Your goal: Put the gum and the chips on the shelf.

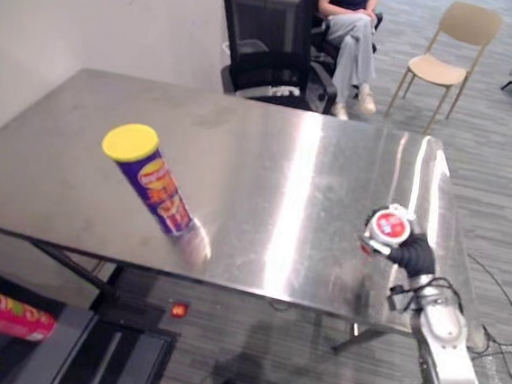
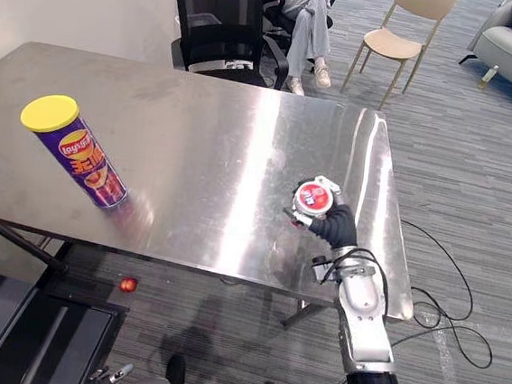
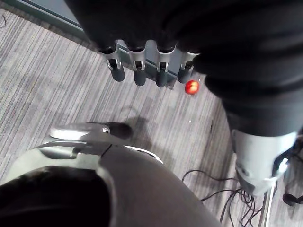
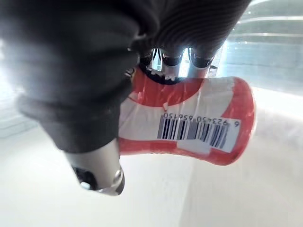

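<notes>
My right hand (image 2: 334, 225) is over the front right part of the shiny steel table (image 1: 313, 161), near its right edge. It is clamped on the red-and-white round gum tub (image 2: 315, 196). In the right wrist view the fingers (image 4: 170, 59) curl over the tub's far side. The tub lies across the palm with its barcode label facing the camera, and its broad end sticks out beyond the fingers. From the head views its red lid faces up at me. Its base hangs clear above the table.

The purple chips tube with a yellow lid (image 1: 153, 182) stands upright on the left front part of the table, well apart from the right hand. A pink tube with a yellow lid (image 1: 4, 311) stands upright on a dark surface (image 1: 114, 351) below the table's front left corner.

My left hand (image 3: 139, 75) hangs low over the grey striped floor (image 3: 47, 71), its fingers loose, apart and holding nothing. A small red round thing (image 3: 191, 87) lies on the floor past them
</notes>
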{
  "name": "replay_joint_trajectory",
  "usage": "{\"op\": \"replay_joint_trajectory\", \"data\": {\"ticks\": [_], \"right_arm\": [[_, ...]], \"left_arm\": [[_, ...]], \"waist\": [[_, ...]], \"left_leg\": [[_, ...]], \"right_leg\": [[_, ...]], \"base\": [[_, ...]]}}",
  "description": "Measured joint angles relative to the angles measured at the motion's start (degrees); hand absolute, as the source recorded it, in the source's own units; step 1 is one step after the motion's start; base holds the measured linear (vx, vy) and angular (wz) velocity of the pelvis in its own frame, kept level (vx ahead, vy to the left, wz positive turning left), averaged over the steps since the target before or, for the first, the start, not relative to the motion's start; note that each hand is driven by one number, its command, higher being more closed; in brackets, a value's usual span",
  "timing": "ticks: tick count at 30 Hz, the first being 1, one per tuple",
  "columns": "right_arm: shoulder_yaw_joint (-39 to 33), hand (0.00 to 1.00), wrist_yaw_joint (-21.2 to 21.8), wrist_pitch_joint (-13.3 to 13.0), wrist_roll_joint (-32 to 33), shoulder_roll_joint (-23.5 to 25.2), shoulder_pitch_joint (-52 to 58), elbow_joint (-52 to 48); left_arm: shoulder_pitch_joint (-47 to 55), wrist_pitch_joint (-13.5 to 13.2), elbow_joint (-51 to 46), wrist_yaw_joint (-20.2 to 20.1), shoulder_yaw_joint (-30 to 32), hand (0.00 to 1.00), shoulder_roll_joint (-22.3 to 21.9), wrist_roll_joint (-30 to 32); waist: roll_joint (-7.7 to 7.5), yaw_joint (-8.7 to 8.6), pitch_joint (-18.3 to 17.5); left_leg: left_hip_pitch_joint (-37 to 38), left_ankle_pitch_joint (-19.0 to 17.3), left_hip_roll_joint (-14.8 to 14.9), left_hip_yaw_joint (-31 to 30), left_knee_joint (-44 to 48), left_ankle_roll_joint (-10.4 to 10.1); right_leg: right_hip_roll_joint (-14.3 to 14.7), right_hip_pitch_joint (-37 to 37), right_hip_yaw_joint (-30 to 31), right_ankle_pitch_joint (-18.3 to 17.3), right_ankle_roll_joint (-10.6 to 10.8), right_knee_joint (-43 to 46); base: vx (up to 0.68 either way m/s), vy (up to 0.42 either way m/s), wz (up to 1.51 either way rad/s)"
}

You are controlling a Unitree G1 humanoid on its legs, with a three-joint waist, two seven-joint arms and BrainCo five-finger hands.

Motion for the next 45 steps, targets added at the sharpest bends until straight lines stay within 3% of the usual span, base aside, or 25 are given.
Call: {"op": "replay_joint_trajectory", "data": {"ticks": [5,17,20,23,26,28,30,31,32,33,34,36,37,38,42,45], "right_arm": [[-4.3,1.0,-2.1,0.0,0.9,0.0,0.0,-3.0],[-5.0,1.0,-1.9,0.2,5.3,0.7,-0.9,-2.6],[-4.2,1.0,-1.8,1.2,6.4,2.0,-1.2,-0.6],[-0.7,1.0,-1.7,1.5,6.8,2.9,-1.6,0.1],[2.3,1.0,-1.0,1.5,7.1,2.8,-3.0,1.0],[1.5,1.0,-1.1,1.5,7.6,2.7,-3.1,1.0],[-0.1,1.0,-1.2,1.6,7.5,2.4,-4.1,1.1],[-2.8,1.0,-2.3,1.6,7.5,2.9,-4.8,1.3],[-3.5,1.0,-2.9,1.6,7.5,3.0,-4.8,1.4],[-4.9,1.0,-3.4,1.6,7.4,2.9,-4.8,1.5],[-5.3,1.0,-3.6,1.5,7.4,2.8,-4.8,1.4],[-6.2,1.0,-3.8,1.6,7.4,2.7,-4.5,1.4],[-9.5,1.0,-3.2,2.2,7.2,5.3,-2.5,0.9],[-9.5,1.0,-3.0,2.2,7.1,5.8,-2.6,0.8],[-9.9,1.0,-3.0,2.3,6.7,7.3,-2.0,0.7],[-12.4,1.0,-4.5,2.6,5.8,7.3,-0.8,0.0]], "left_arm": [[0.1,0.4,0.0,0.0,1.7,0.0,-0.5,0.0],[0.1,1.3,0.0,-0.9,2.0,0.0,-0.6,-0.1],[-0.1,1.9,-0.7,-1.6,1.6,0.0,-0.5,-1.0],[-0.4,2.3,-0.7,-2.4,1.7,0.0,-0.5,-2.6],[-1.9,2.4,-1.1,-2.5,1.9,0.0,-1.0,-6.7],[-2.2,2.4,-1.7,-2.6,2.0,0.0,-1.2,-9.5],[-2.9,2.6,-0.7,-2.5,3.2,0.0,-1.3,-10.0],[-3.3,3.3,-0.1,-2.6,4.3,0.0,-1.7,-10.2],[-2.9,3.4,-0.1,-2.6,4.9,0.0,-1.7,-10.3],[-1.7,3.5,-0.5,-2.6,5.8,0.0,-1.9,-10.3],[-0.7,3.5,-0.6,-2.6,6.5,0.0,-2.3,-10.4],[0.4,3.6,-0.6,-2.9,7.3,0.0,-3.0,-10.4],[0.7,3.7,-1.6,-4.9,9.4,0.0,-2.7,-9.0],[0.6,3.7,-1.7,-4.9,9.5,0.0,-2.7,-8.3],[0.9,3.7,-1.6,-5.0,10.0,0.0,-2.7,-6.8],[0.5,3.7,-1.5,-4.8,10.0,0.0,-2.4,-5.5]], "waist": [[0.09,-0.02,0.0],[0.18,0.33,-0.2],[0.47,0.56,1.4],[0.66,0.58,1.9],[1.77,0.78,2.4],[3.08,1.45,2.8],[1.66,2.44,3.7],[1.11,2.66,4.1],[0.4,2.65,4.5],[0.73,2.63,4.3],[1.6,2.71,3.8],[2.41,2.65,3.3],[1.19,1.41,1.7],[1.02,1.4,1.6],[1.08,1.36,1.7],[0.69,1.57,3.5]], "left_leg": [[0.0,0.3,-0.4,-0.2,-0.3,-0.2],[0.0,0.5,-0.2,0.3,0.2,0.1],[-3.1,-3.1,0.4,-0.4,8.7,0.2],[-6.5,-5.9,0.3,-3.9,15.6,0.0],[-11.2,-2.5,-0.5,-12.4,13.6,-1.0],[-12.0,0.0,-0.2,-16.9,6.2,-1.8],[-13.7,-1.9,1.5,-6.8,4.8,3.6],[-16.5,0.0,2.0,4.7,13.8,7.4],[-16.5,0.2,2.5,7.9,17.5,7.8],[-15.5,-0.6,4.7,11.2,23.7,7.3],[-13.7,-4.3,7.8,12.3,28.2,5.2],[-12.5,-7.0,11.9,13.6,32.3,3.5],[-12.9,-8.1,8.2,15.6,25.2,1.9],[-12.9,-8.1,6.7,15.5,22.3,1.9],[-12.8,-7.7,5.4,15.6,18.4,2.2],[-13.2,-7.4,4.4,14.2,17.9,2.7]], "right_leg": [[-0.4,-0.1,-0.4,-0.4,-0.6,0.2],[-0.4,-1.0,0.2,-0.3,-0.4,1.9],[-0.7,-3.5,0.0,-2.1,-0.9,9.3],[-1.5,-3.1,-3.1,-5.0,-2.0,12.2],[-1.1,-3.4,-11.4,-6.3,-2.8,11.9],[-0.5,-3.9,-18.7,-6.9,-4.1,12.4],[-2.5,-4.4,-24.3,-6.8,-6.4,11.6],[-5.9,-4.5,-28.7,-6.7,-6.6,12.6],[-6.9,-4.1,-30.4,-6.4,-6.2,12.9],[-8.0,-3.4,-33.3,-6.3,-6.0,13.2],[-8.4,-3.1,-35.6,-6.1,-5.8,13.6],[-9.2,-3.3,-38.3,-5.9,-5.6,14.9],[-11.4,-1.2,-46.6,-2.5,-2.6,12.3],[-11.6,-1.0,-47.6,-2.1,-2.4,11.7],[-11.9,-0.5,-48.9,-0.1,-2.4,11.4],[-14.9,-1.1,-48.9,0.7,-2.9,17.1]], "base": [[-0.07,0.014,0.03],[0.02,0.0,-0.02],[-0.01,0.001,0.06],[-0.1,-0.03,0.48],[-0.19,-0.098,1.35],[-0.24,-0.176,1.75],[-0.2,-0.113,1.67],[-0.11,-0.027,1.42],[-0.11,-0.064,1.63],[-0.11,-0.04,1.26],[-0.11,0.003,1.21],[-0.08,0.264,1.58],[-0.1,0.525,2.39],[-0.1,0.532,2.3],[-0.07,0.163,0.37],[-0.11,0.104,0.29]]}}
